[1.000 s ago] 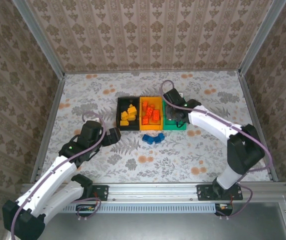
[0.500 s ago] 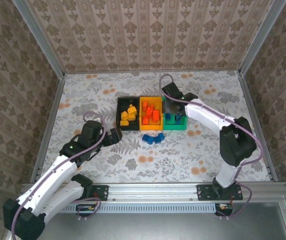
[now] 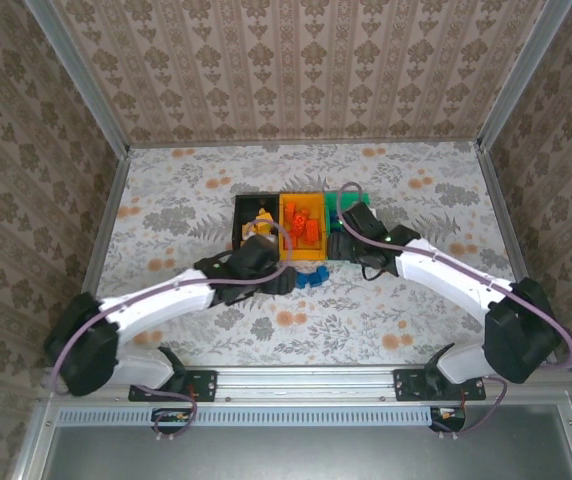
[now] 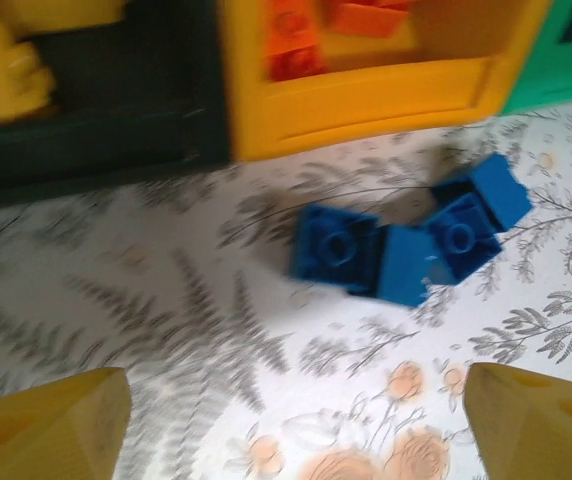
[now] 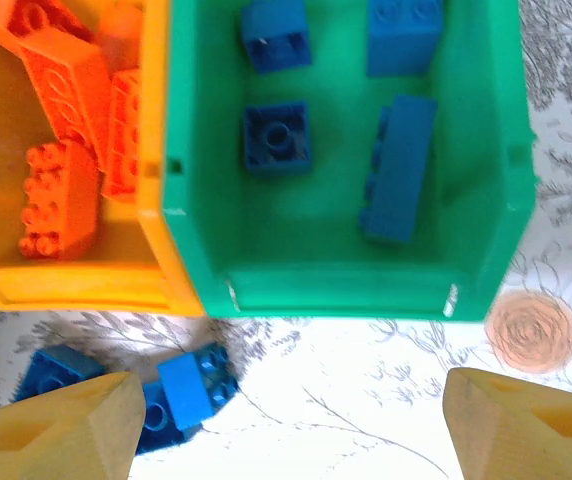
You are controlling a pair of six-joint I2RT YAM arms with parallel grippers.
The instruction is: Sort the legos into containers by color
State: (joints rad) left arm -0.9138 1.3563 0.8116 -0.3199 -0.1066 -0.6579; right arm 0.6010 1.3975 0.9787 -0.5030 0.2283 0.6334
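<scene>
A few loose blue bricks [image 4: 406,245] lie mid-frame in the left wrist view, just below the orange bin [image 4: 366,95]. The left gripper [image 4: 296,430] gapes empty at the bottom edge. The right gripper [image 5: 286,430] — also wide open, empty — hangs below the green bin [image 5: 346,285], which holds four more blue pieces [image 5: 398,165].

bright, even, diffuse light; shadows on the table [image 3: 436,190] are soft and faint. the left wrist view is smeared by motion blur, streaking the black bin [image 4: 86,140] and the floral pattern. the right wrist view is sharper, though the surface below the green bin [image 5: 486,200] washes out white.
</scene>
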